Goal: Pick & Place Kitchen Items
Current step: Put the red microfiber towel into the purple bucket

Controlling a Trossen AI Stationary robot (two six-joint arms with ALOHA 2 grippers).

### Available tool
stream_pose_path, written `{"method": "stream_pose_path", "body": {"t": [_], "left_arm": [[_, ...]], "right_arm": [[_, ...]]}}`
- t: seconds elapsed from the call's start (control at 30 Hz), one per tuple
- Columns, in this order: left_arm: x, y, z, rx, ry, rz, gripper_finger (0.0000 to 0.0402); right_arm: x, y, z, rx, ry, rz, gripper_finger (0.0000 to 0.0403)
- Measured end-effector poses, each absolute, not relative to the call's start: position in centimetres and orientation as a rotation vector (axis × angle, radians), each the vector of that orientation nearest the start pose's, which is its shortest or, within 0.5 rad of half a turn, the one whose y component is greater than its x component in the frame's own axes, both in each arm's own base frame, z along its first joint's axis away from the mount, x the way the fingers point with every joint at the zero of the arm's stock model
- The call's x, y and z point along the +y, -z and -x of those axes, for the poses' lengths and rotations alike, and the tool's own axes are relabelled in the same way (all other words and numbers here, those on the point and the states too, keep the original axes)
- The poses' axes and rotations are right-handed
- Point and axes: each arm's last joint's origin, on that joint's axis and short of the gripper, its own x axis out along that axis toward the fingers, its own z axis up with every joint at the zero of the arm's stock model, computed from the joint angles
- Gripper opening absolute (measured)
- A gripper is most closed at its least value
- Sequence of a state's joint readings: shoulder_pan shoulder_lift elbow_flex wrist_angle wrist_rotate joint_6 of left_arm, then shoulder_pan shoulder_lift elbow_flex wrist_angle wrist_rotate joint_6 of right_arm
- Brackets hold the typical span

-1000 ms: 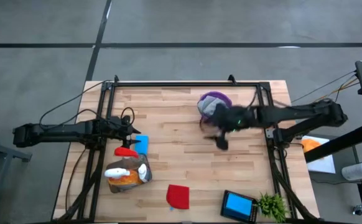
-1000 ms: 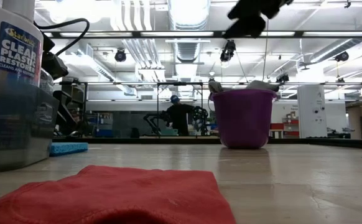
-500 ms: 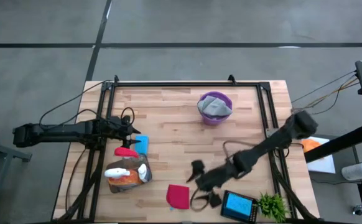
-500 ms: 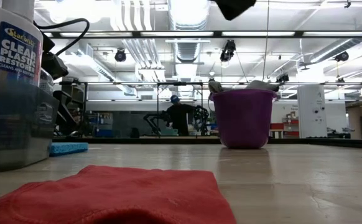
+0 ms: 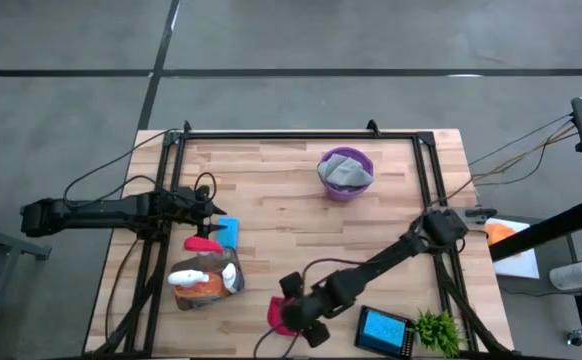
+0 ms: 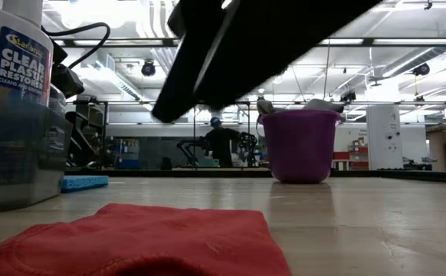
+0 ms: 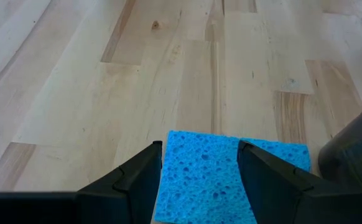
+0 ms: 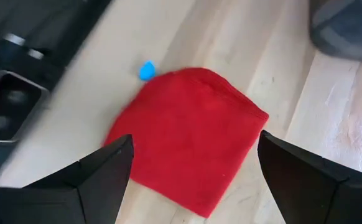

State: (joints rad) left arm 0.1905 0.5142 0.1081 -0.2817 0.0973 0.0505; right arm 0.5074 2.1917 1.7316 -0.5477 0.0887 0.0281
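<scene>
Right gripper (image 5: 293,312), jaws spread wide, hangs over the red cloth (image 8: 190,137), while left gripper (image 7: 198,165), jaws parted, straddles the blue sponge (image 7: 218,177) well apart from that cloth.

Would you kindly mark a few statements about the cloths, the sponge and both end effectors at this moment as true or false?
1. The right end effector is open above the red cloth. True.
2. The purple bucket is empty. False: a grey cloth lies in it.
3. The left end effector is open, its fingers either side of a blue sponge. True.
4. The red cloth sits next to the purple bucket. False: it lies well away, near the table's front edge.
5. The left end effector holds the orange spray bottle. False: the bottle lies on the table, untouched.
</scene>
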Motion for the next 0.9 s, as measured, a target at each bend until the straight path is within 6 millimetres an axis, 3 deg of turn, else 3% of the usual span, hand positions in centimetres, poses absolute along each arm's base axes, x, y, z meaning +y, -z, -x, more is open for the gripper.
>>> {"method": "stream_pose_path", "body": {"t": [0.3, 0.67, 0.77, 0.9], "left_arm": [[1.9, -13.0, -11.2, 0.683, -0.072, 0.050, 0.0214], [1.9, -13.0, -11.2, 0.683, -0.072, 0.050, 0.0214], [1.9, -13.0, -11.2, 0.683, -0.072, 0.050, 0.0214], [1.9, -13.0, -11.2, 0.683, -0.072, 0.050, 0.0214]], "right_arm": [[21.3, -14.8, -42.6, 1.099, -0.371, 0.263, 0.0336], [21.3, -13.6, -42.7, 1.130, -0.368, 0.263, 0.0332], [21.3, -13.6, -42.6, 1.141, -0.368, 0.264, 0.0305], [21.3, -13.6, -42.4, 1.157, -0.392, 0.252, 0.0234]]}}
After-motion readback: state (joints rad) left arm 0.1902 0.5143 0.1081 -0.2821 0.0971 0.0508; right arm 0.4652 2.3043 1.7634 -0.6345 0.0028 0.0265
